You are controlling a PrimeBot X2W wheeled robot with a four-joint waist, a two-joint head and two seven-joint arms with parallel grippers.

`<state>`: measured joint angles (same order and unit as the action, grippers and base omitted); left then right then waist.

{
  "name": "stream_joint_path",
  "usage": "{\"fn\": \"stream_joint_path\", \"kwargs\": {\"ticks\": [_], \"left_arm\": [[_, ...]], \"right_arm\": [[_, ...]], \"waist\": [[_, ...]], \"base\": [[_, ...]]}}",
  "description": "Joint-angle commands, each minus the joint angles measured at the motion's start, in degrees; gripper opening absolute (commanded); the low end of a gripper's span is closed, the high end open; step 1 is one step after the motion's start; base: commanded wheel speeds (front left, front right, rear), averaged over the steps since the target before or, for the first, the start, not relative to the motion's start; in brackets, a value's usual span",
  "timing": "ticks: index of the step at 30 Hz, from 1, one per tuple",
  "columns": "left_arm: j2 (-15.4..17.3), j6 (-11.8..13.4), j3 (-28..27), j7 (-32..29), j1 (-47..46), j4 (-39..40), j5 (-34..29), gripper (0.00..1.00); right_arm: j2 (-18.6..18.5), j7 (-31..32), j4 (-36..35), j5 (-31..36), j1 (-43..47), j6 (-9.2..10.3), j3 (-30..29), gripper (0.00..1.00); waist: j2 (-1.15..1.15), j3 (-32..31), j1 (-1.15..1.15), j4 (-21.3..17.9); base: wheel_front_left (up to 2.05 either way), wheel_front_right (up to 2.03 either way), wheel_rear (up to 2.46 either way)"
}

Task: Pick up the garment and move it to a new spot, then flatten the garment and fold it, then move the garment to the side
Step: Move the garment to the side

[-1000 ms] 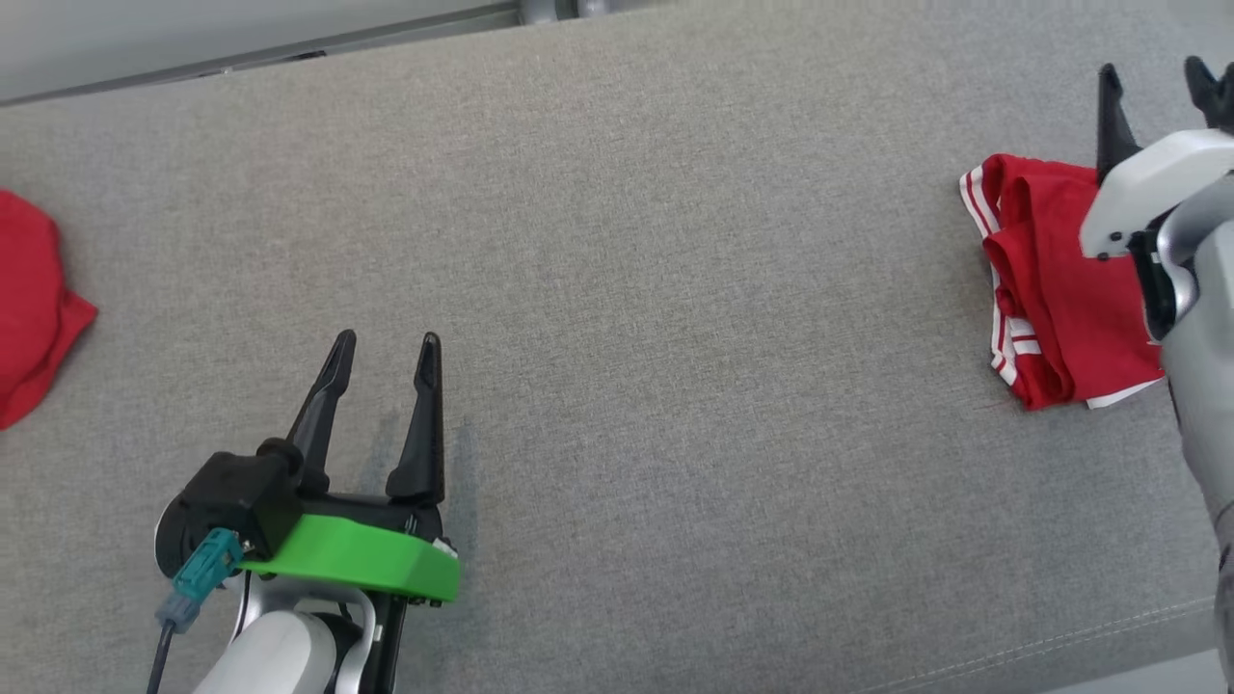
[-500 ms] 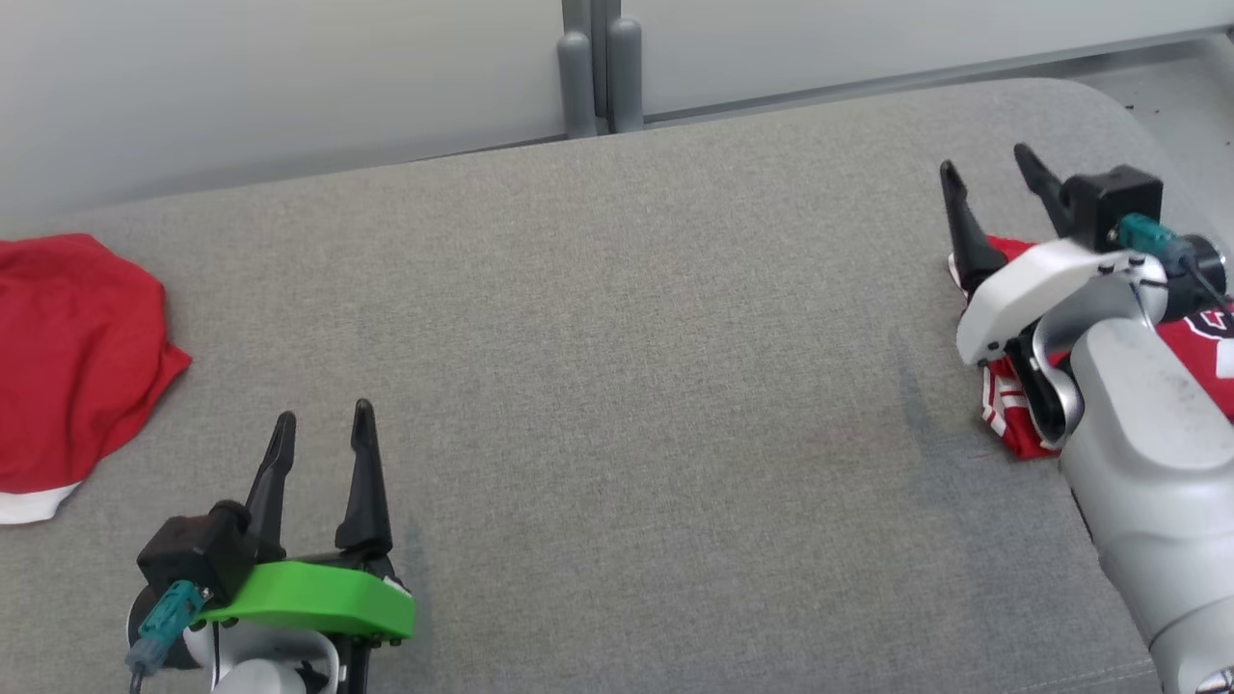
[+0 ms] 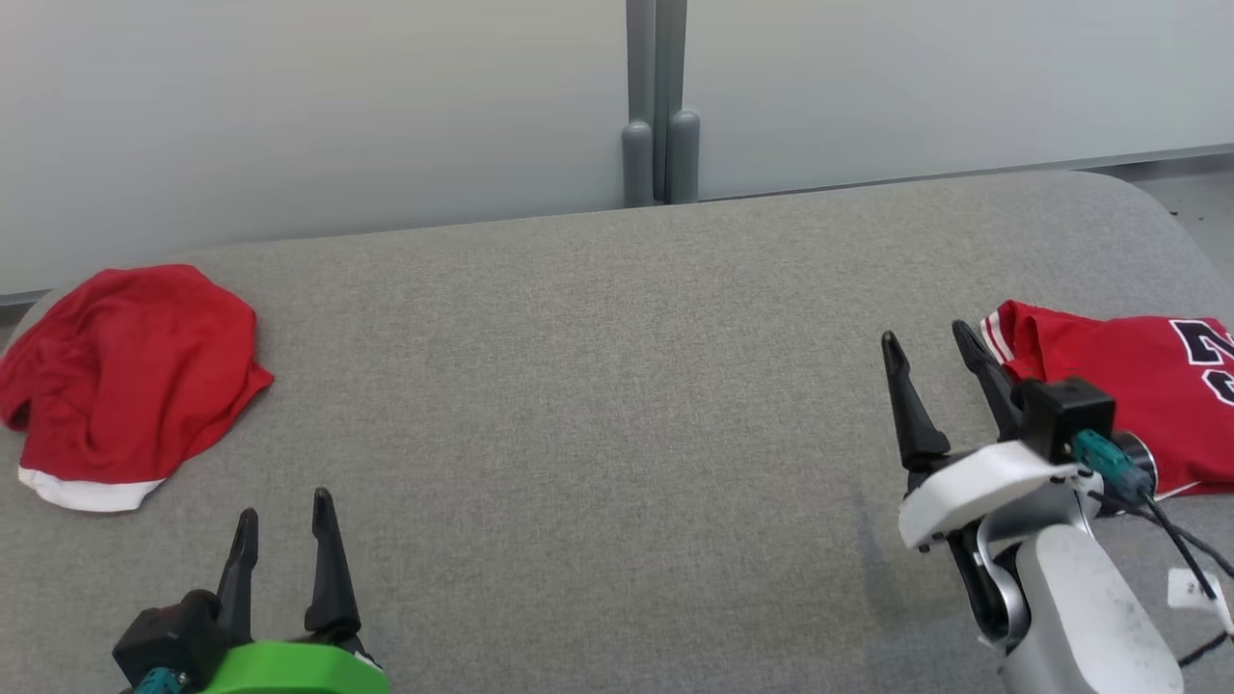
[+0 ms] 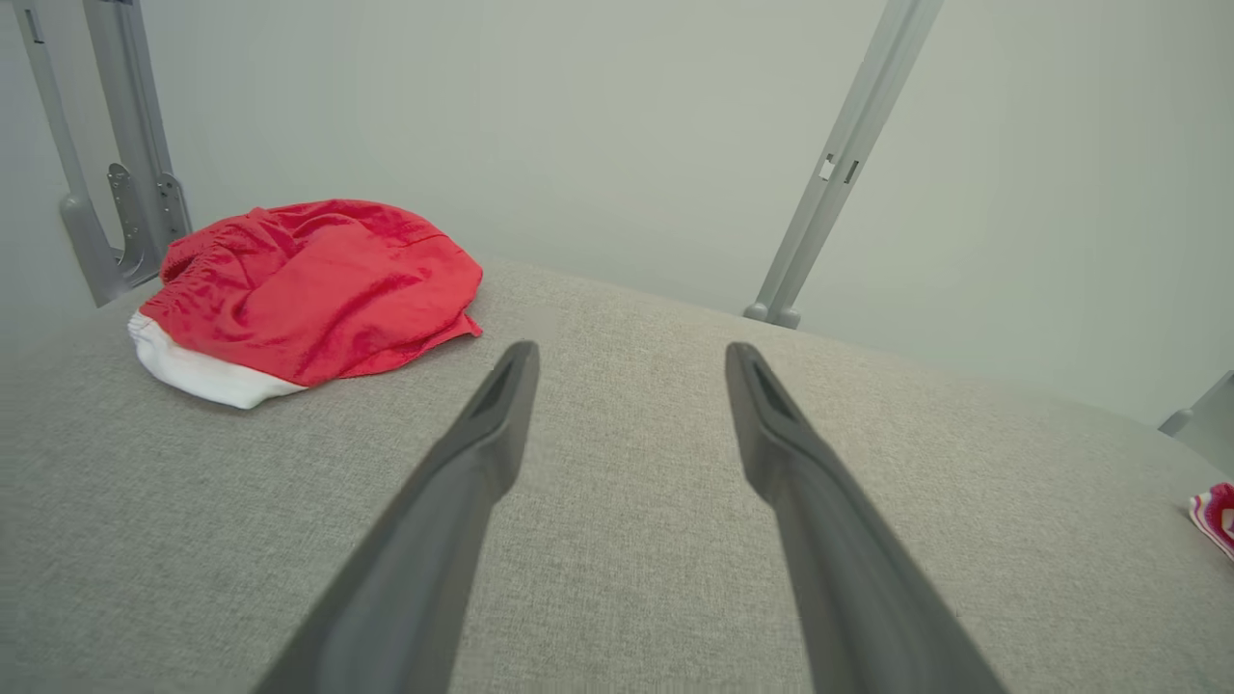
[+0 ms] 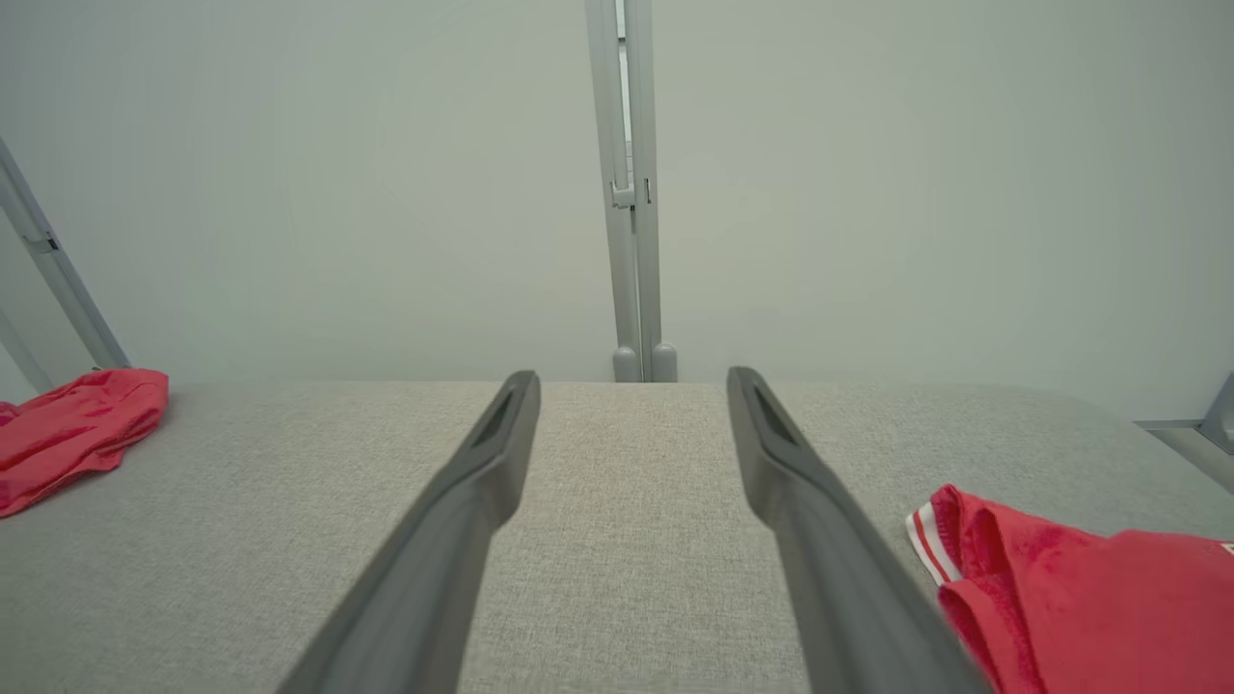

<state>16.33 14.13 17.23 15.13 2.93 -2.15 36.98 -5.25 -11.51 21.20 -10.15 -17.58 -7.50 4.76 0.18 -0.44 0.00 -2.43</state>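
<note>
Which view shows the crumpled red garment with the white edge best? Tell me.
The left wrist view: the red garment lies whole and close, creases and white edge plain. The head view has it whole but smaller, far left. The right wrist view cuts it off at the left border.

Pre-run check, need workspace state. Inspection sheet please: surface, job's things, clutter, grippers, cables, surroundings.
Surface: grey fabric surface, smooth and bare across the middle.
Job's things: red jersey with white stripes and a dark number, lying folded at the right end. Red garment with a white hem, bunched at the left end. Neither is held.
Clutter: nothing seen.
Grippers: left gripper open, over bare fabric. Right gripper open, just beside the jersey's striped edge.
Cables: black cable with a teal connector at the right wrist, trailing off the near right edge.
Surroundings: pale wall panels behind, grey posts at their joint.
</note>
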Motion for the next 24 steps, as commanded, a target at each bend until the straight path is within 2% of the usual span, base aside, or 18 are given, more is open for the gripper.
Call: {"fn": "stream_joint_path", "kwargs": {"ticks": [1, 5, 10, 24], "left_arm": [[-0.59, -0.43, -0.48, 0.01, 1.24, 0.23, -0.82, 1.00], [-1.83, -1.46, -1.85, 0.02, 2.70, 0.34, -2.22, 1.00], [-2.76, -2.88, -3.12, 0.02, 3.68, -0.43, -3.99, 1.00], [-3.90, -4.27, -3.63, 0.03, 3.89, -2.23, -7.48, 1.00]], "right_arm": [[0.59, 0.62, -2.72, 0.68, 2.65, 0.02, -1.01, 1.00], [2.04, 3.24, -9.38, 0.81, 8.31, 0.01, -1.59, 1.00], [2.23, 5.03, -14.17, -0.79, 12.64, 0.02, 0.44, 1.00], [2.27, 5.88, -16.06, -1.04, 15.41, 0.01, 1.35, 1.00]], "waist": [[-0.18, -0.52, 0.00, 0.77], [-0.18, -0.48, 0.00, 1.26], [-0.18, -0.32, 0.00, 1.53], [-0.18, -0.82, 0.00, 1.60]], "base": [[0.00, 0.00, 0.00], [0.00, 0.00, 0.00], [0.00, 0.00, 0.00], [0.00, 0.00, 0.00]]}}
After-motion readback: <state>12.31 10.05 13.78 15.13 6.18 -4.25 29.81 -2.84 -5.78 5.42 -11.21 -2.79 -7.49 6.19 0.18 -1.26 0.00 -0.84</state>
